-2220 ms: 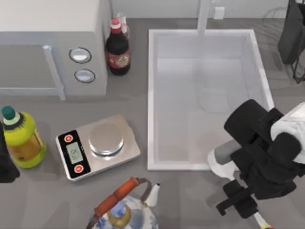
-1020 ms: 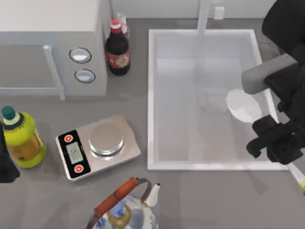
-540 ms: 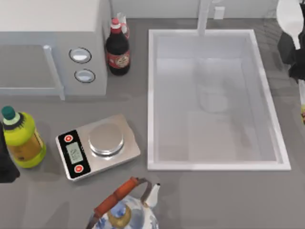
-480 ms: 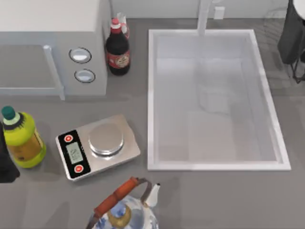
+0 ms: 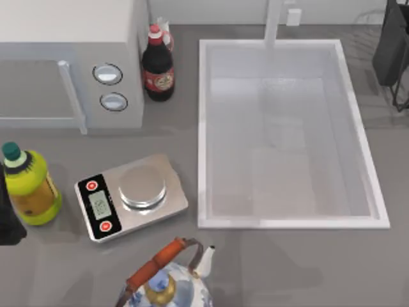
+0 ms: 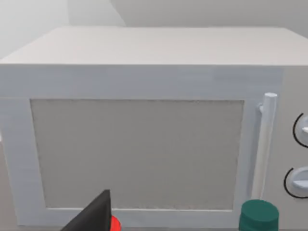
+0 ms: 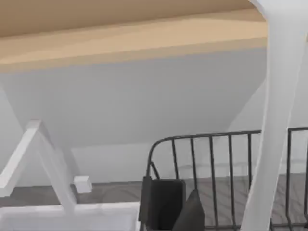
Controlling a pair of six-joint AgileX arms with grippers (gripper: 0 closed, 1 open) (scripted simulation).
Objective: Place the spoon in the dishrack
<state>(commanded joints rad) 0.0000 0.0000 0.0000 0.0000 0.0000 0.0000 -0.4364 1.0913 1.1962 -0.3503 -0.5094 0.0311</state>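
Not done yet. Seems to have the spoon [image 7: 276, 120] up high, close by the dishrack [image 7: 211, 159] at the far right. Cannot tell if the right gripper [image 7: 192, 214] pinches it or is spread. Left to do: lower it in, let go. With left arm [image 5: 7, 220] parked at the left edge

Soft, even light falls from above on the matte grey table [image 5: 268, 262], leaving only faint, diffuse shadows beside the white rectangular sink basin [image 5: 203, 134] and silver kitchen scale [image 5: 131, 197]. No glare shows. Edges look slightly soft throughout.
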